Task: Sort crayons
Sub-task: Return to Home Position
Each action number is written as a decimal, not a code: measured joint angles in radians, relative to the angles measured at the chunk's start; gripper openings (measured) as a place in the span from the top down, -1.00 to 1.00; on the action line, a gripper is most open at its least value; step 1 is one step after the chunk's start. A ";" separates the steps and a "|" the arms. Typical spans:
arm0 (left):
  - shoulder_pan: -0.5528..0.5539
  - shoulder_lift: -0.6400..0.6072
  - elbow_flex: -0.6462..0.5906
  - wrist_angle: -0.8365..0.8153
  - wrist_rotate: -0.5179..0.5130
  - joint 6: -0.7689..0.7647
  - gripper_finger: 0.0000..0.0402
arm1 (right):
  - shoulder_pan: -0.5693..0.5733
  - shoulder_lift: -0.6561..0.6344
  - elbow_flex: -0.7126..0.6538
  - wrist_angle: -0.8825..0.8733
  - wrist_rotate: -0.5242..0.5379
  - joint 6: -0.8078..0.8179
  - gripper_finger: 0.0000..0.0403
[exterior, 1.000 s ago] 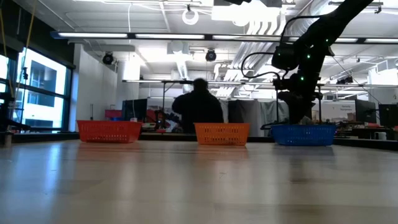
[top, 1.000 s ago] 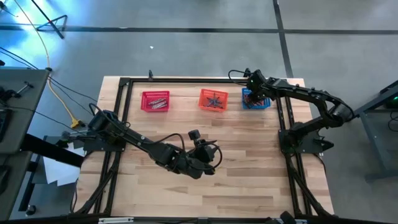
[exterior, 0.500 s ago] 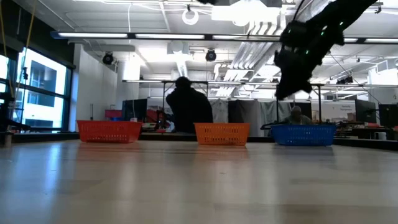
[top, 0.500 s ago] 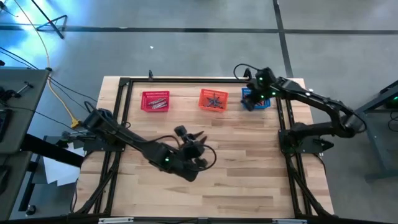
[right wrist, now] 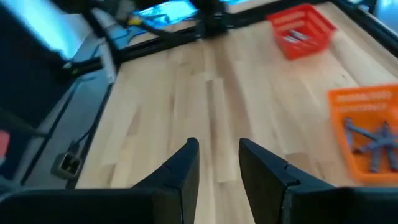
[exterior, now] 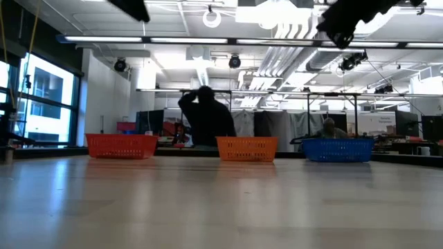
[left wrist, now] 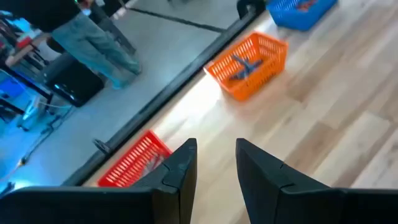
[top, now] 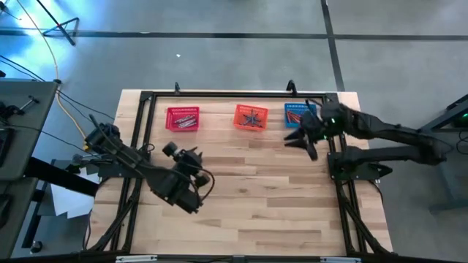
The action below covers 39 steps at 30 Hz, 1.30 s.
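The right claw (right wrist: 219,146), fingers a narrow gap apart and holding nothing, hangs above the bare table (top: 241,219) just in front of the blue basket (top: 300,115). The left claw (left wrist: 216,146), also slightly parted and empty, is raised over the table's left half, nearer than the red basket (top: 183,118).

From overhead, three baskets line the far edge, with the orange basket (top: 250,117) between the other two. Every one of the crayons (top: 252,117) lies inside a basket: greyish sticks in the red one, darker bluish-grey ones in the orange, red-orange ones in the blue.

The table-level camera shows only the mesh walls of the three baskets and none of their contents. It does show a person (exterior: 208,121) in dark clothing standing in the room behind, and both arms at the top edge.

The right wrist camera gives the closest look at the orange basket, with several grey sticks lying crossed. Their exact number cannot be told.
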<state>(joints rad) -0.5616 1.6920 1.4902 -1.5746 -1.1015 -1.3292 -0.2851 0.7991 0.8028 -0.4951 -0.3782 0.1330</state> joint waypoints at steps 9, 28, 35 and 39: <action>-0.047 -0.030 -0.331 0.112 0.134 -0.325 0.50 | 0.472 -0.020 -0.110 0.135 0.443 0.080 0.46; -0.061 -0.031 -0.434 0.263 0.032 -0.362 0.50 | 0.781 -0.020 -0.772 1.084 0.680 0.178 0.46; -0.061 -0.031 -0.434 0.276 0.033 -0.362 0.50 | 0.797 -0.021 -0.793 1.096 0.688 0.141 0.46; -0.061 -0.031 -0.433 0.294 0.033 -0.362 0.50 | 0.797 -0.020 -0.793 1.075 0.697 0.117 0.46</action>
<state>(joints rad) -0.6224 1.6611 1.0569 -1.2804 -1.0687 -1.6917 0.5114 0.7786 0.0097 0.5800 0.3193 0.2501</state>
